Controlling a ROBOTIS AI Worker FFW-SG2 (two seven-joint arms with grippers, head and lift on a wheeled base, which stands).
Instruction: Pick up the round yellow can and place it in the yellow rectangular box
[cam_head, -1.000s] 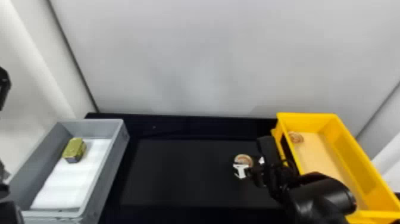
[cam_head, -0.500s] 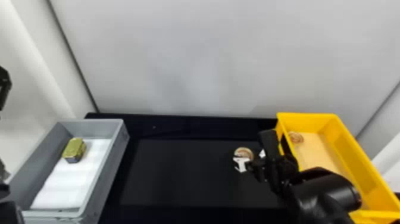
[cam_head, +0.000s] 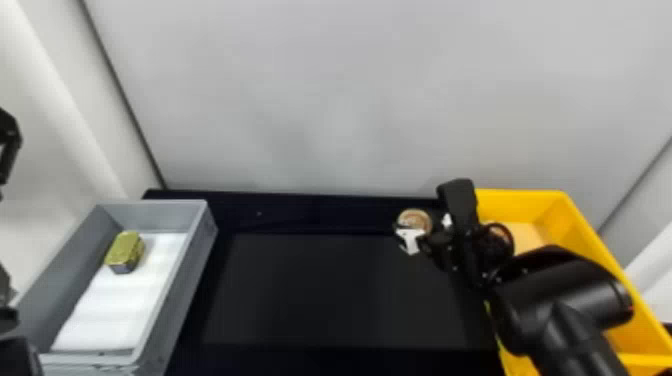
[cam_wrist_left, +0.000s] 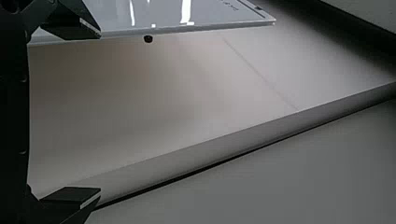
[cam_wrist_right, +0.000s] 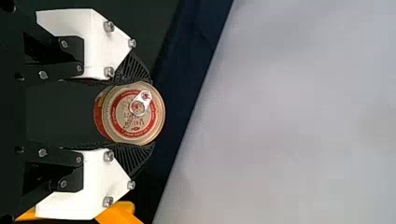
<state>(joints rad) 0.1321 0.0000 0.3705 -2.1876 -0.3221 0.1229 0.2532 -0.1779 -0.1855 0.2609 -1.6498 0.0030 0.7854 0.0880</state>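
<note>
As we look in from the head, we see the right arm (cam_head: 565, 295) rise from the bottom edge and reach over the near part of the yellow rectangular box (cam_head: 590, 245), its wrist bent so that the right gripper (cam_head: 418, 229) points left, out past the box's wall. We have that claw clamped on the round can (cam_head: 414, 219) — one pad on either side of it, both touching. The can sits outside the box, over the far right part of the black table (cam_head: 330, 290) (whether its base touches the table, we cannot tell). In the right wrist view, its red-and-tan lid and pull tab (cam_wrist_right: 138, 108) face us.

Our left arm (cam_head: 17, 355) is at the head view's left edge, with the left gripper (cam_head: 8, 145) only partly in sight there; in the left wrist view its fingers stand wide apart.

On our left, a gold tin (cam_head: 125, 250) rests on the white liner (cam_head: 120, 305) inside the grey box (cam_head: 196, 260). Inside the yellow rectangular box, we glimpse a tan round thing (cam_head: 498, 230), partly hidden behind the right arm's wrist.
</note>
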